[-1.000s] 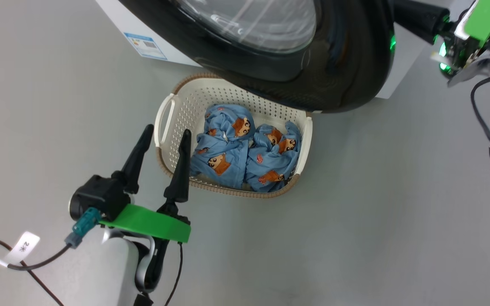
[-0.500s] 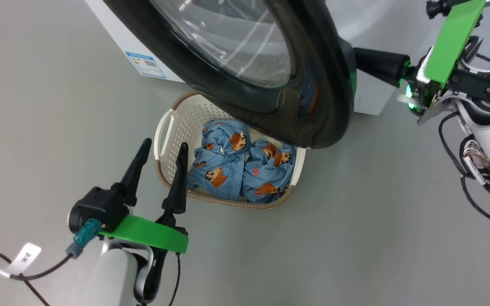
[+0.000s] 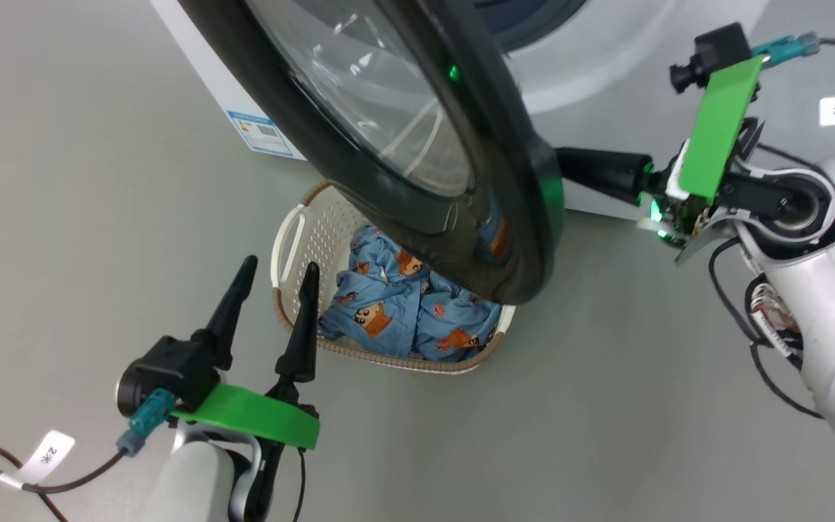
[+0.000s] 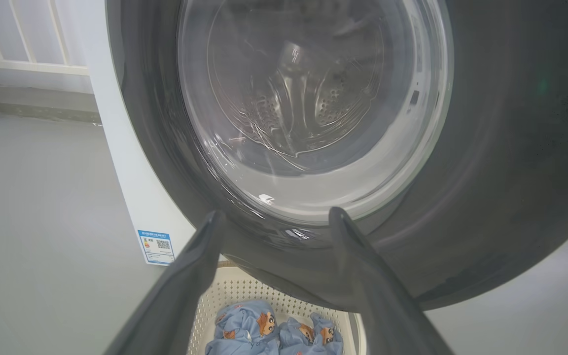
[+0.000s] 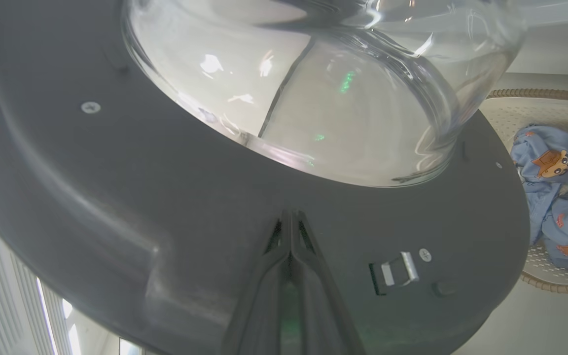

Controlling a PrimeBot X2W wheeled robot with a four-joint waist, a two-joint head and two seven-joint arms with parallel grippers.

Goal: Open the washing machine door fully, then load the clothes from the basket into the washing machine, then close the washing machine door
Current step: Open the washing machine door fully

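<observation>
Grey floor point(image 3: 642, 406) | door point(image 3: 388, 145) half-hides basket point(image 3: 323, 232) | left gripper point(image 3: 280, 263) spread | right gripper point(image 5: 290, 217) pinched, tips behind door

My left gripper point(image 3: 280, 263) sits at the lower left of the head view, fingers wide apart, pointing up. My right gripper point(image 5: 290, 217) has its fingers pressed together. My right arm point(image 3: 816, 290) bends in from the right edge.
</observation>
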